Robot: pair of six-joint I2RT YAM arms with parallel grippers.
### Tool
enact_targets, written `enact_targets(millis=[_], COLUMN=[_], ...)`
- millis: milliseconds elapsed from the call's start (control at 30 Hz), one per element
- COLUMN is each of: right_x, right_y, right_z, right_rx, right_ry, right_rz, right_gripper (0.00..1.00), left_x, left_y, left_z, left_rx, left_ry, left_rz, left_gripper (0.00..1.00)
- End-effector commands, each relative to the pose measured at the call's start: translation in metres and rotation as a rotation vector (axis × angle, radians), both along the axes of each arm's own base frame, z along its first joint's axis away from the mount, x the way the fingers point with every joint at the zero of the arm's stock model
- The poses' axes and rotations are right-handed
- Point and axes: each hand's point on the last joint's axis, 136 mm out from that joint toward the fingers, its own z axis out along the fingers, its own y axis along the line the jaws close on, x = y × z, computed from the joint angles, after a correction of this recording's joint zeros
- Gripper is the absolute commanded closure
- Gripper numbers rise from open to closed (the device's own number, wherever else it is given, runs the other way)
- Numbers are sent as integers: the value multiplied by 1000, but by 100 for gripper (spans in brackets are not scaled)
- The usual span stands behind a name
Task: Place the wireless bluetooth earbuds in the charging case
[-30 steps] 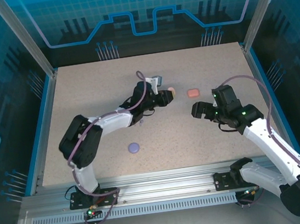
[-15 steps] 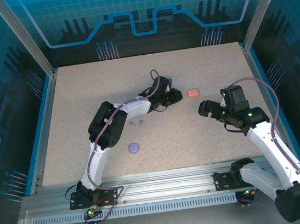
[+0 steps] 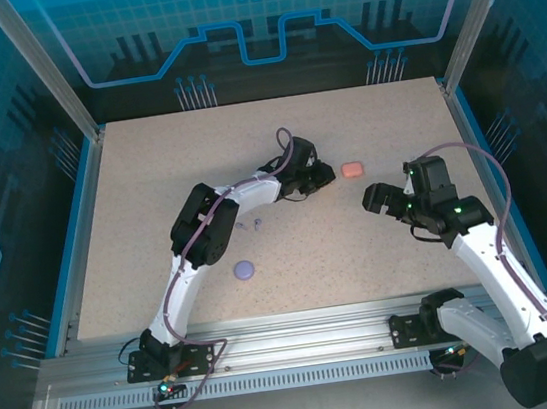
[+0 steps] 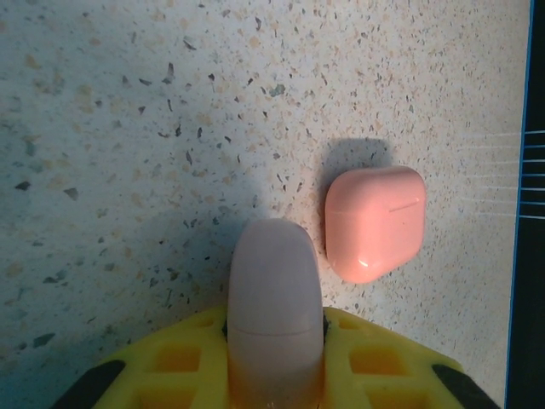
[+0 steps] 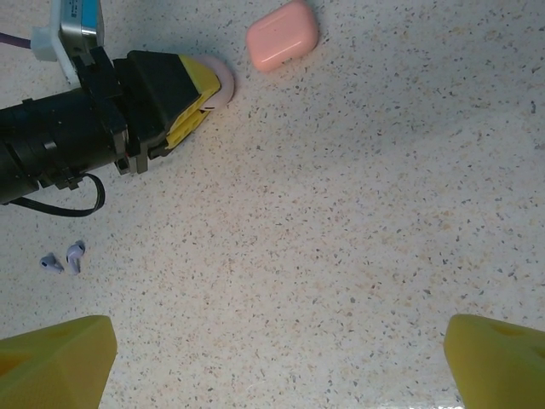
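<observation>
- Table (image 3: 141, 192): one, speckled; everything counted below rests on it or is held just above it.
- Arms: two. The left gripper (image 3: 318, 174) reaches to the far centre and is clenched on the pale pink case (image 4: 274, 298), which it holds low over the surface. The right gripper (image 3: 375, 197) hovers right of centre, fingers spread wide, grasping nothing.
- Cases: three. The coral case (image 4: 375, 221) lies just right of the pale pink case, not touching it. The purple case (image 3: 245, 268) lies near, left of centre.
- Earbuds: two purple earbuds (image 5: 64, 258), side by side, on the table between the left arm and the purple case.
- Step in hand, as judged: placing the pale pink case. Recommendation: seat it flat, clear of the coral case, and release only once it rests. The earbuds appear to match the purple case.
</observation>
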Motion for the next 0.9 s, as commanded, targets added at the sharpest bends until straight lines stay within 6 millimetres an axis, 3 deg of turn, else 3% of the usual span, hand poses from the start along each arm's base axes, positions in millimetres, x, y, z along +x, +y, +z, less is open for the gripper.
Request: enact_targets(millis=[0, 300, 633, 733, 867], right_x=[-2, -4, -10, -12, -14], right_y=[-2, -3, -5, -5, -3], right_z=[7, 19, 25, 27, 21], right_rx=[6, 1, -2, -1, 3], right_ry=[-11, -32, -41, -44, -30], right_rz=[7, 9, 5, 6, 19], right_gripper=[1, 1, 1, 1, 1], left_x=[1, 7, 11, 12, 11], left_y=[6, 26, 69, 85, 104], left_z=[-9, 0, 18, 32, 64], left_rx=[43, 83, 178, 208, 258], left_ry=[27, 6, -46, -76, -173], left_rz=[15, 14, 37, 40, 32], left_gripper=[66, 48, 34, 32, 22])
